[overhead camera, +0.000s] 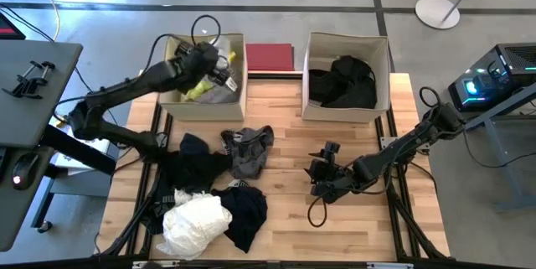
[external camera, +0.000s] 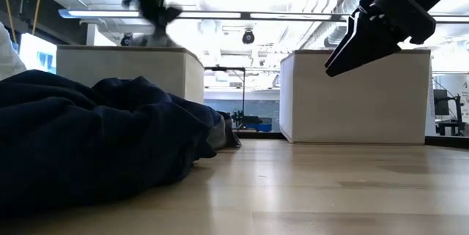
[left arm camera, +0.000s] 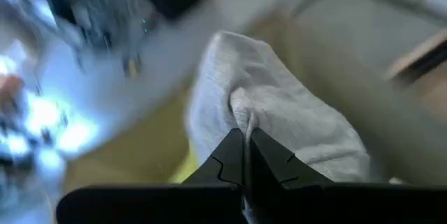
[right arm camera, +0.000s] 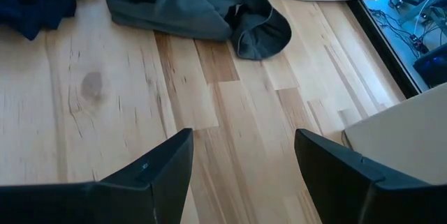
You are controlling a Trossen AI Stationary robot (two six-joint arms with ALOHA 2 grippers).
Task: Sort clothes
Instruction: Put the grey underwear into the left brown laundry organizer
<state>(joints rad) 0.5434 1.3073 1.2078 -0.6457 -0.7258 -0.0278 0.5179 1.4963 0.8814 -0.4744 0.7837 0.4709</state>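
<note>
— Grey fabric is what your left gripper [left arm camera: 246, 155] has: its fingers are pressed tight together on a fold of a light grey garment [left arm camera: 279, 105], held above the left box [overhead camera: 177, 106], where a neon yellow garment [overhead camera: 196, 91] already lies.

— And your right gripper?

— Your right gripper [overhead camera: 319, 178] hangs above bare wood on the table [overhead camera: 285, 227], in front of the right box [overhead camera: 311, 108], fingers spread wide with nothing between them. From its wrist you look down on a dark grey garment [right arm camera: 188, 4] lying flat just ahead.

— Where are the rest of your clothes?

— A black garment [overhead camera: 343, 83] lies in the right box. On the table's left half sit a dark navy garment [overhead camera: 194, 162], the dark grey one, a white garment [overhead camera: 196, 220] and another black piece [overhead camera: 248, 210] touching it. A dark red board [overhead camera: 270, 57] lies between the boxes at the far edge.
</note>
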